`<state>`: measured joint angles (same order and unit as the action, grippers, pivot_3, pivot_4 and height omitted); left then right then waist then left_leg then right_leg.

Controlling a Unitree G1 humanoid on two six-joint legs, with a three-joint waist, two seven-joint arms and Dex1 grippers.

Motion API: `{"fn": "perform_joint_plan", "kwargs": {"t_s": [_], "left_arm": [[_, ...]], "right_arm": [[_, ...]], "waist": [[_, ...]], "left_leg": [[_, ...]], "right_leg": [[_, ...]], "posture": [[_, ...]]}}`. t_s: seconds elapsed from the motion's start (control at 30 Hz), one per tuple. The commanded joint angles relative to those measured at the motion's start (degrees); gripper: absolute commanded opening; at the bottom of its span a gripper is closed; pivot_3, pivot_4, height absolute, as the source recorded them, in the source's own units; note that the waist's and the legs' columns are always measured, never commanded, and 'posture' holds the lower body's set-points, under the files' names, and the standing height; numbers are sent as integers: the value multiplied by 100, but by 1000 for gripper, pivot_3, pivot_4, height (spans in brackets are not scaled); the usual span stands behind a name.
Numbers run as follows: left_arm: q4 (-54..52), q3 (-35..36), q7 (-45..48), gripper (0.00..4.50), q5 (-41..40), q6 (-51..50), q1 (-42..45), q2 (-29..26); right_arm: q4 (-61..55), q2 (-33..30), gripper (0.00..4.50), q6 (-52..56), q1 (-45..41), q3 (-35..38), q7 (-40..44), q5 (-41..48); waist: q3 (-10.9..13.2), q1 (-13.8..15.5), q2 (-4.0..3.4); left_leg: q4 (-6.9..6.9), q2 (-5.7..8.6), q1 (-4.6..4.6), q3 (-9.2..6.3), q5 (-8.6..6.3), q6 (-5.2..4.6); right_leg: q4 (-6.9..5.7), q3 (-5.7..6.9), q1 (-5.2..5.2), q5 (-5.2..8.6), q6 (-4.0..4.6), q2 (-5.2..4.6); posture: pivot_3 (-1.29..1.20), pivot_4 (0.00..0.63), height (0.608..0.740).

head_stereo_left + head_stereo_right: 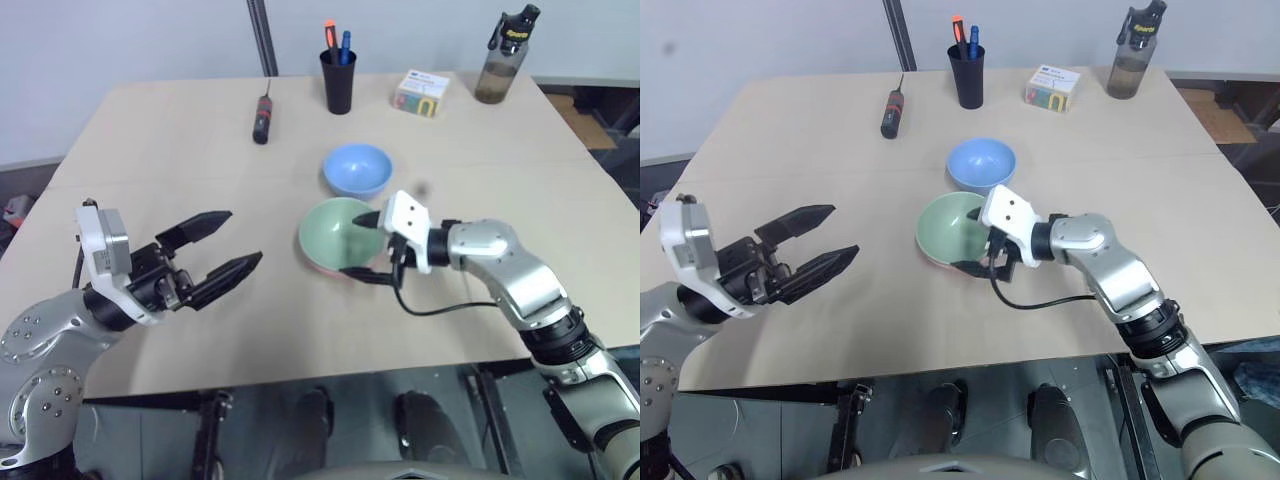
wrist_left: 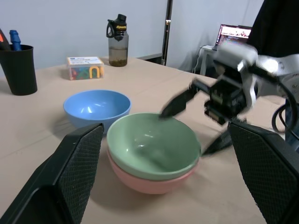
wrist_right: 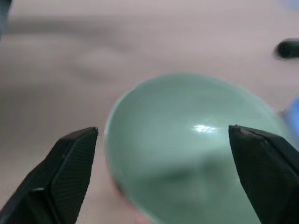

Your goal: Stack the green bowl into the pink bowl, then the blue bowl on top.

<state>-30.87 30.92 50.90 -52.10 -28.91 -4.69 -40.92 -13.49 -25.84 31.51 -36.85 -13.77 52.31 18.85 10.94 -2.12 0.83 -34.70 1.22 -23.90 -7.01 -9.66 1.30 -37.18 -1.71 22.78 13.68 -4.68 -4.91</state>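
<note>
Left eye view: green bowl (image 1: 338,236) sits nested inside the pink bowl (image 1: 330,267), whose salmon rim peeks out beneath it along the near edge. The pair rests near the middle of the bench (image 1: 150,140). First stacking step looks done, judging by how squarely the green one seats.

Blue bowl (image 1: 357,169) stands alone on the bench, just beside the stack at about 1 o'clock from it, upright, apart from it by a narrow gap. It is not yet on top.

Right gripper (image 1: 366,246) is at the stack's 3 o'clock rim, fingers spread wide, one over the green bowl's rim and one lower by the pink wall; no pinch on either that I can make out. Forearm comes in from 4 o'clock, wrist bent so the gripper points roughly level across the bowls. Likely positioned so because it has just let the green bowl go.

Left gripper (image 1: 222,248) hovers well apart at the stack's 9 o'clock, fingers spread, holding nothing, pointed toward the bowls. It reads as standing by.

At the far edge: pen cup (image 1: 338,78), screwdriver (image 1: 262,118), small box (image 1: 421,93), water bottle (image 1: 505,58).

Next move, in my judgement: reach for the blue bowl.
</note>
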Motion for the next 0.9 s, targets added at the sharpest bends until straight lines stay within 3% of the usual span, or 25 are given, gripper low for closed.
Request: {"fn": "perform_joint_plan", "kwargs": {"t_s": [0.03, 0.2, 0.43, 0.57, 0.83, 0.9], "left_arm": [[-241, 145, -169, 4500, -180, 94, 14, 29], [-317, 110, -425, 4500, -191, 131, 42, 86], [-682, 375, -852, 4500, -339, 211, -220, 266], [-893, 604, -1163, 4500, -390, 299, -537, 481], [-1334, 682, -1861, 4500, -291, 532, -1290, 1045], [-1388, 688, -1943, 4500, -296, 569, -1336, 1036]], "right_arm": [[194, -302, 4476, -522, -454, 512, 357, 121], [2976, -653, 4476, -2967, -1496, -53, 419, -1468], [6537, -74, 4476, -5571, -2861, -640, -143, -2781], [7629, 447, 4476, -6102, -3267, -534, -382, -2902], [8585, 982, 4476, -6480, -3630, -690, -992, -3589], [8709, 1031, 3958, -6435, -3677, -706, -1169, -3745]], "waist": [[0, -5, 0], [0, -29, 1], [3, -76, 2], [5, -90, 0], [6, -123, -1], [6, -122, -2]], "left_leg": [[0, 0, 0, 1, 0, 0], [1, -2, 6, 6, 0, 0], [38, -2, 4, 21, 2, 2], [56, -3, -3, 29, 2, 4], [50, -1, 4, 37, 2, 5], [49, -3, 9, 33, 4, 8]], "right_leg": [[4, 0, -1, 0, -1, 0], [10, 0, -6, 2, -4, 1], [26, -14, 14, -11, -9, 1], [30, -26, 29, -16, -16, 2], [22, -41, 27, -17, -15, 6], [13, -41, 27, -7, 9, 11]], "posture": [[0, 150, 740], [0, 150, 740], [0, 150, 740], [0, 150, 740], [0, 150, 740], [0, 150, 740]]}}
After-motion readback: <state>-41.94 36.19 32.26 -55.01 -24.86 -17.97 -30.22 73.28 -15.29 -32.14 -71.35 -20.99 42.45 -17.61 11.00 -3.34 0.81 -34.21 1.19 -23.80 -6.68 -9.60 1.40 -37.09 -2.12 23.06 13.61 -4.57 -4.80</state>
